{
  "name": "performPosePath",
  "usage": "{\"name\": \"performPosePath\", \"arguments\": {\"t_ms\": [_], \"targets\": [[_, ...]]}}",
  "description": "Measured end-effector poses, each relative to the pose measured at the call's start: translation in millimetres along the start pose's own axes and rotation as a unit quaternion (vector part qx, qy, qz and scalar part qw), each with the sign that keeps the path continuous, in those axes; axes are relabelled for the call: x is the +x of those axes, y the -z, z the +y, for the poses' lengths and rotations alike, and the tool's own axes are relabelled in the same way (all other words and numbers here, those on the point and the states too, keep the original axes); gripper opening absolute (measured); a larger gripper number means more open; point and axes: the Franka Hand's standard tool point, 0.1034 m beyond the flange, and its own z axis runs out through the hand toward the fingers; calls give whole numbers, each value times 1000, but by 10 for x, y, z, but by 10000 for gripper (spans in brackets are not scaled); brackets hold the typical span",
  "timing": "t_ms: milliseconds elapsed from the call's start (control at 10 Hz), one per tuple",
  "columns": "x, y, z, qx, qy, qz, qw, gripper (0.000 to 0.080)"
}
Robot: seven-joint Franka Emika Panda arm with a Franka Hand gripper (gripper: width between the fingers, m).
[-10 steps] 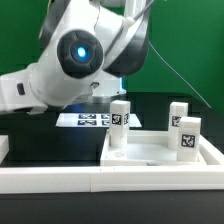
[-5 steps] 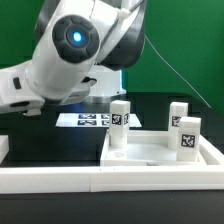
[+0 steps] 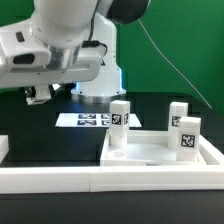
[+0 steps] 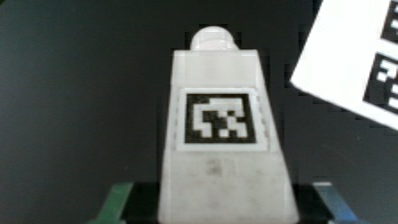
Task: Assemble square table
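I am carrying one leg block (image 4: 217,130), my pincer (image 4: 217,205) clamping its upper end. The square table (image 3: 160,152), three legs already standing on it, is lying beyond the barrier rail (image 3: 60,178). Next I am judging a descent onto its free corner.

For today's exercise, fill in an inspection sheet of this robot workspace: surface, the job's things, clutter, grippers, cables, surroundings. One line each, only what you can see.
Surface: black table top.
Job's things: square tabletop with three tagged legs standing on it; a fourth leg in the gripper.
Clutter: nothing seen; marker board and white barrier rail are fixtures.
Grippers: gripper closed on the fourth leg.
Cables: one white cable across the backdrop.
Surroundings: green backdrop.
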Motion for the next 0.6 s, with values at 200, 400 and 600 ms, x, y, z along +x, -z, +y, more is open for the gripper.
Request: {"name": "performPosePath", "arguments": {"t_ms": [200, 400, 600], "targets": [[3, 5, 45, -7, 0, 55, 998, 290], [53, 95, 13, -4, -7, 116, 993, 290], [105, 302, 9, -6, -16, 184, 983, 290]]}}
